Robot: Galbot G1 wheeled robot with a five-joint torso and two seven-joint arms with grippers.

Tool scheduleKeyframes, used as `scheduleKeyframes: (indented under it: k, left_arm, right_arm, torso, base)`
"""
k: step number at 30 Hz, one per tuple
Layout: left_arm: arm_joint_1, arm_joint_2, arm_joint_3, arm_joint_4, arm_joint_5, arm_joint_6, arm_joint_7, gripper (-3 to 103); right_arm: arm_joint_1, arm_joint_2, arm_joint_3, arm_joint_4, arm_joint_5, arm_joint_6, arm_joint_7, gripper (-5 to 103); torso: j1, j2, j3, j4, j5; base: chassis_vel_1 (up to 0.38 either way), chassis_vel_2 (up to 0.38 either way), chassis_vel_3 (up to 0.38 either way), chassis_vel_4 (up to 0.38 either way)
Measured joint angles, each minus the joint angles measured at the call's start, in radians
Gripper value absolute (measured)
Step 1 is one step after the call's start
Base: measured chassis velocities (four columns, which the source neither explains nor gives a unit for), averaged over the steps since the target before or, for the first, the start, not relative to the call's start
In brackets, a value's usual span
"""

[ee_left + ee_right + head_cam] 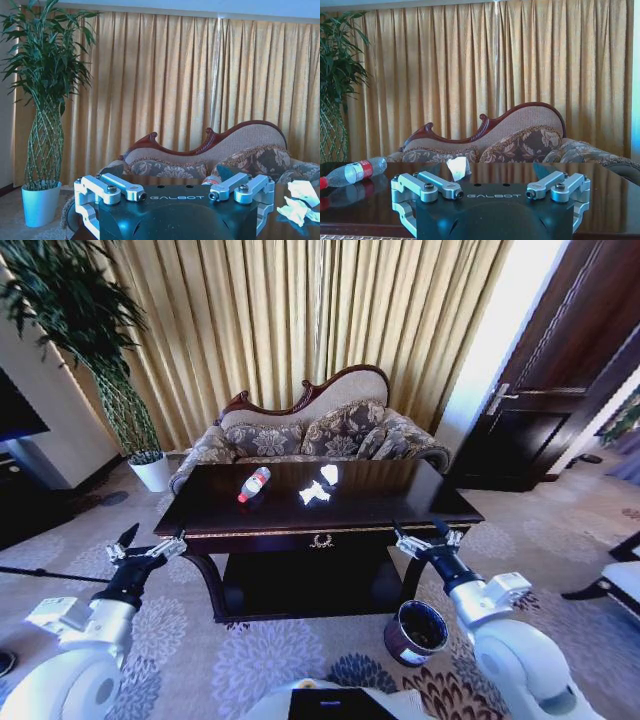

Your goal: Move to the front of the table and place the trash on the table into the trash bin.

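Observation:
The dark glossy table stands straight ahead, in front of a sofa. On its top lies the trash: a clear bottle with a red label on its side, and two crumpled white paper scraps just right of it. The round dark trash bin sits on the carpet by the table's front right leg. My left gripper hovers open off the table's front left corner. My right gripper is open at the front right edge, above the bin. The right wrist view shows the bottle and a scrap beyond the open fingers.
A patterned sofa stands behind the table, with gold curtains behind it. A tall plant in a white pot is at the back left, and a dark door at the right. Open carpet lies between me and the table.

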Motion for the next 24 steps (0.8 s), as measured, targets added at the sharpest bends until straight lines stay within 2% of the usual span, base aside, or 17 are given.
scheduleKeyframes:
  k: [8, 24]
  left_arm:
    - [0.003, 0.000, -0.001, 0.000, 0.000, 0.000, 0.000, 100]
    - [0.013, -0.008, -0.001, 0.000, 0.001, -0.003, 0.000, 100]
  right_arm:
    - [0.001, 0.007, -0.005, -0.001, -0.003, 0.000, 0.000, 100]
    - [-0.007, 0.007, -0.016, 0.006, -0.018, 0.001, -0.001, 100]
  torso:
    - [0.000, 0.000, 0.000, 0.0000, 0.0000]
    - [0.001, 0.000, 0.000, 0.0001, -0.0001]
  base:
    - [-0.044, 0.057, 0.054, -0.043]
    - [-0.157, 0.164, 0.162, -0.160]
